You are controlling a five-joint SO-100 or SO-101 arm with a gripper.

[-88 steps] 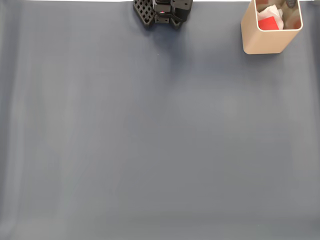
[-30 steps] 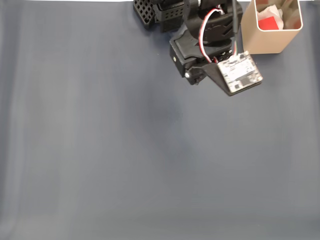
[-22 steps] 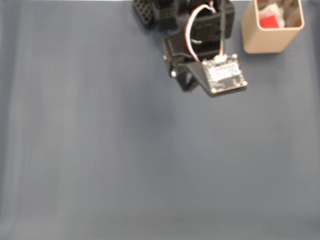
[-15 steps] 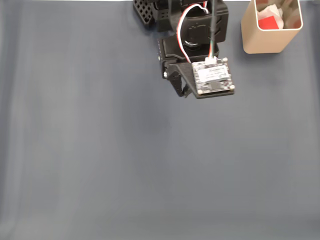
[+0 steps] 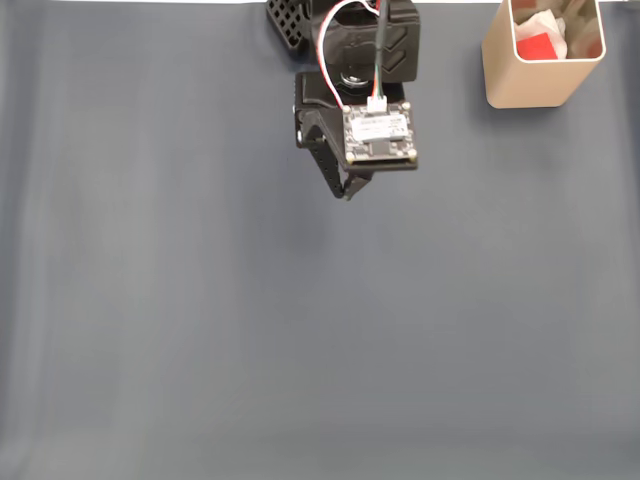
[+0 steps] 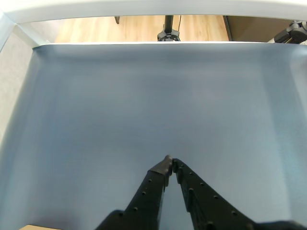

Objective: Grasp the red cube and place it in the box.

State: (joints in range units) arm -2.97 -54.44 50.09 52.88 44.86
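In the wrist view the gripper reaches up from the bottom edge, its two black perforated fingers pressed together so the tips meet with nothing between them. Beyond the tips lies the bare blue-grey mat, and past its far edge a strip of wooden floor with a dark stand on it. In the fixed view, the gripper points down the picture from the arm, which enters at the top edge; a small circuit board with red and white wires sits on the wrist above the fingers. The gripper hangs over open mat, well to the left of the box and a little lower in the picture. The box stands upright in the top right corner of the mat. The red cube lies inside the box, beside the white paper-like filling.
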